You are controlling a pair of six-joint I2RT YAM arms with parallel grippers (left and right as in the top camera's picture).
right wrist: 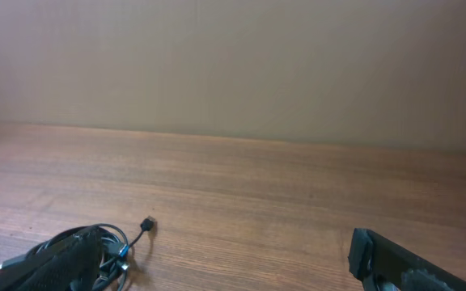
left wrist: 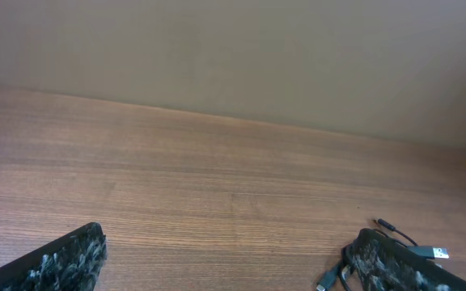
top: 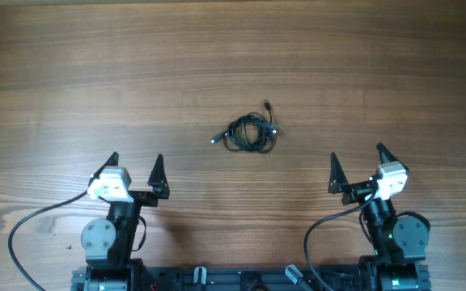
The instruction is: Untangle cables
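The cables (top: 249,132) lie as a small tangle of thin black loops at the middle of the wooden table, with plug ends sticking out at the upper right and left. My left gripper (top: 136,168) is open and empty at the near left, well away from the tangle. My right gripper (top: 357,167) is open and empty at the near right. In the left wrist view the cables (left wrist: 403,239) peek out behind my right finger. In the right wrist view the cables (right wrist: 124,241) sit partly hidden behind my left finger, one plug lying free.
The wooden table (top: 233,65) stretches bare around the tangle. A plain beige wall (left wrist: 233,56) stands behind the far edge. Thick black arm wires (top: 35,222) loop near both arm bases at the front.
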